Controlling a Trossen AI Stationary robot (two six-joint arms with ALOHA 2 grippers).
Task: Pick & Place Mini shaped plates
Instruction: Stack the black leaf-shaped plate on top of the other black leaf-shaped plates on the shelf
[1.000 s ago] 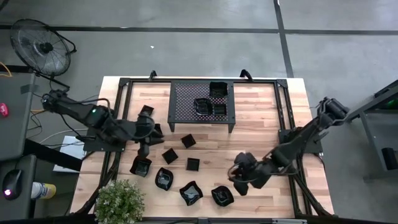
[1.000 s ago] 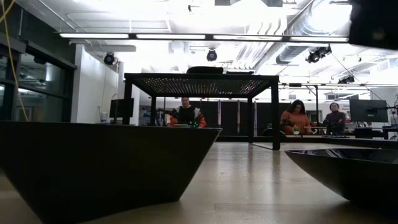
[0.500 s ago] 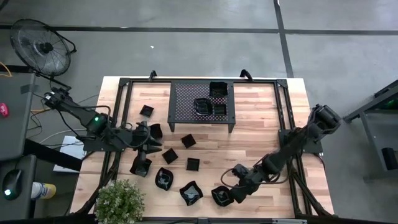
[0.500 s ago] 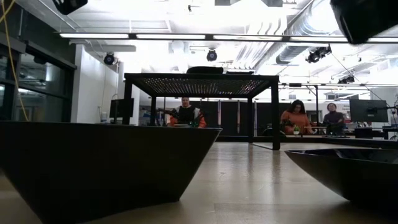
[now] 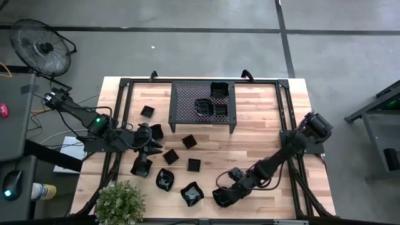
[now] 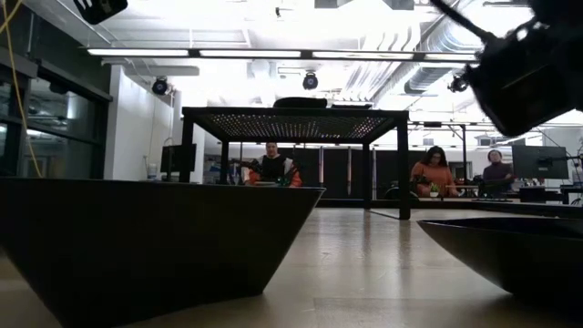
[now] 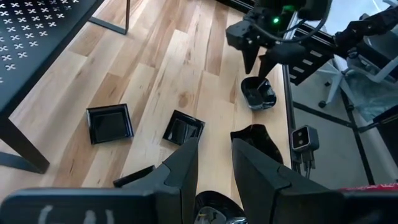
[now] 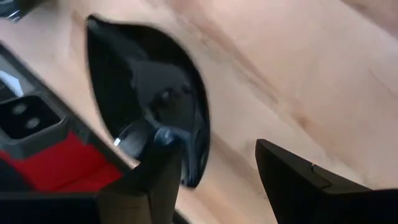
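At the table's near edge, right hand [image 5: 224,195] spread wide over a wavy plate [image 8: 149,118].

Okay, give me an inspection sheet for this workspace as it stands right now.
Surface: wooden table, bare boards between items.
Job's things: mini shaped plates scattered along the near edge; three more on the perforated rack.
Clutter: potted plant at the near-left corner.
Grippers: right gripper open, over a wavy plate at the near edge; left gripper empty, fingers apart, above the left-side plates.
Cables: some beside the table's left edge.
Surroundings: floor fan; three people seated far behind.
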